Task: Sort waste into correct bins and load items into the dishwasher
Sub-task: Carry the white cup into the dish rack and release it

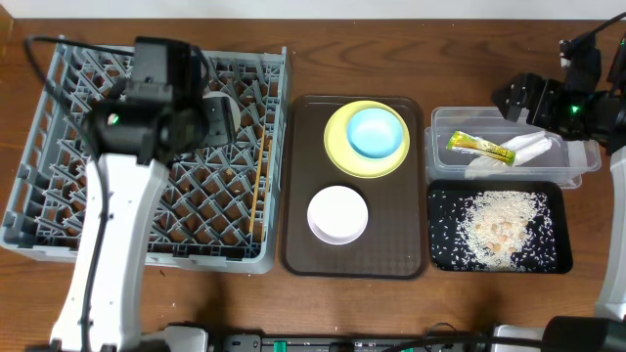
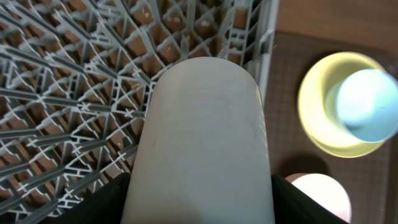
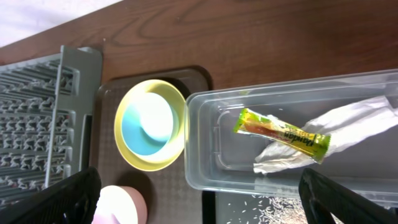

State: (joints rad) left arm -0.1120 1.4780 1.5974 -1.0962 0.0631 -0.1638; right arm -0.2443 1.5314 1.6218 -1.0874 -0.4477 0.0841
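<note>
One cup (image 2: pixel 202 137), clamped in the left gripper (image 2: pixel 200 204) over the rack (image 2: pixel 62 93), likely needs lowering in; right gripper (image 3: pixel 200 204) gapes empty.

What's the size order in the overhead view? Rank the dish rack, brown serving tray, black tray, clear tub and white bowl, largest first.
1. dish rack
2. brown serving tray
3. black tray and clear tub: these look about alike, so they are not ranked against each other
4. white bowl
</note>
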